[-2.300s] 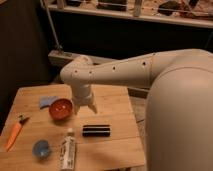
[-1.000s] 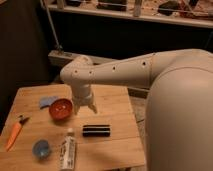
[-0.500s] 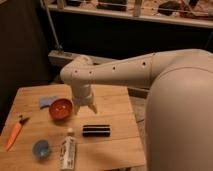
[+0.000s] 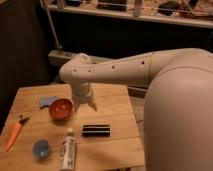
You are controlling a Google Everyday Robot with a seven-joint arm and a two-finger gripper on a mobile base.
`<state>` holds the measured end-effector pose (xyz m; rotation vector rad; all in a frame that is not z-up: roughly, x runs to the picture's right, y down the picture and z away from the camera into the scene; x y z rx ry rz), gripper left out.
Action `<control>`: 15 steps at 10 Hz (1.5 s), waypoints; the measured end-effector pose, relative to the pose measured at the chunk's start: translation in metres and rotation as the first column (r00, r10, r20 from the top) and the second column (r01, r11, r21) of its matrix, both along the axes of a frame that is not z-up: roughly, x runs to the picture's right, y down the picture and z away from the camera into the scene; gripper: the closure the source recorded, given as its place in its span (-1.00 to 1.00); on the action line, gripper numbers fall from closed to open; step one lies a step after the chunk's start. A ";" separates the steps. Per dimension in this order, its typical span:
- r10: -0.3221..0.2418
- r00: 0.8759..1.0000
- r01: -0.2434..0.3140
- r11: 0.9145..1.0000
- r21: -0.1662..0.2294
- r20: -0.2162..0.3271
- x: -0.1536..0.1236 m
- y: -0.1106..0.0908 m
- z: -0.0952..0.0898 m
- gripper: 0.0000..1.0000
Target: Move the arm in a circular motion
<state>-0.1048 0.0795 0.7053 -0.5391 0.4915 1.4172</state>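
Reaching from the bulky shoulder at the right of the frame, the arm stretches left across the middle and bends down at its wrist. That leaves the gripper hanging over the wooden table at centre-left, just right of the red bowl and up-frame of the black bar. It appears to carry nothing; it is partly open. This unloaded pose probably suits sweeping a circle, with the bowl as the nearest hazard.
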 end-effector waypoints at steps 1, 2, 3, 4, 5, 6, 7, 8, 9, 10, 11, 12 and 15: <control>-0.027 1.000 0.027 0.998 0.053 0.002 -0.003 -0.022 -0.002 -0.30; -0.046 0.999 0.045 0.995 0.093 0.003 -0.005 -0.039 -0.003 -0.30; -0.061 0.998 0.059 0.990 0.127 0.009 -0.008 -0.054 -0.005 -0.30; -0.075 0.997 0.070 0.983 0.170 0.025 -0.013 -0.077 -0.007 -0.30; -0.082 0.996 0.071 0.977 0.201 0.044 -0.018 -0.096 -0.010 -0.30; -0.094 0.994 0.078 0.968 0.237 0.058 -0.020 -0.120 -0.012 -0.30; -0.107 0.992 0.087 0.958 0.274 0.062 -0.017 -0.148 -0.011 -0.30; -0.115 0.991 0.090 0.948 0.304 0.064 -0.013 -0.167 -0.010 -0.30; -0.126 0.990 0.099 0.933 0.346 0.059 -0.005 -0.196 -0.006 -0.30; -0.131 0.990 0.103 0.926 0.364 0.052 0.000 -0.209 -0.003 -0.30; -0.137 0.990 0.120 0.913 0.391 0.016 0.018 -0.236 0.006 -0.30; -0.132 0.991 0.123 0.907 0.402 -0.006 0.029 -0.249 0.009 -0.30; -0.054 0.992 0.093 0.917 0.388 -0.111 0.094 -0.261 0.020 -0.30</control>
